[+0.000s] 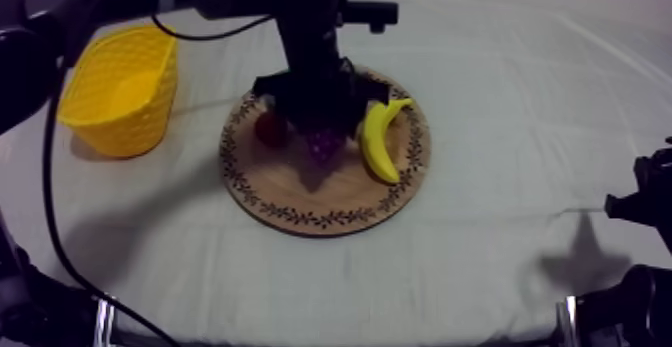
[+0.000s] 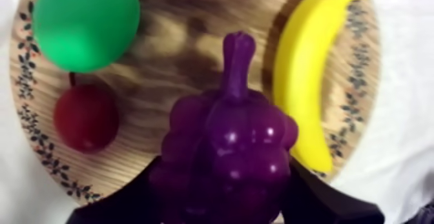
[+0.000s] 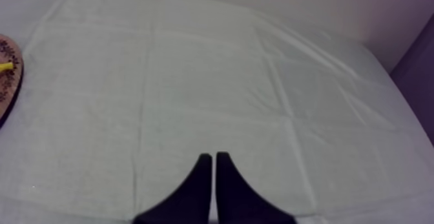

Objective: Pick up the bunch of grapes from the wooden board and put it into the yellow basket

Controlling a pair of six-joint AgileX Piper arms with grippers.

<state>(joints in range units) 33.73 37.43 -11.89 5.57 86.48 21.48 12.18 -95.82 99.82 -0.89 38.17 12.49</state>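
Left hand (image 1: 319, 137) holds the purple bunch of grapes (image 2: 226, 155) at the round wooden board (image 2: 174, 52); carrying it to the yellow woven basket (image 1: 120, 96) remains. Right hand (image 3: 214, 165) narrow, empty.

Dim, cool light falls from above. The left arm (image 1: 310, 31) casts soft shadows on the board (image 1: 300, 196) and the cloth (image 1: 500, 61) nearer; small glints sit on the grapes (image 2: 226, 142).
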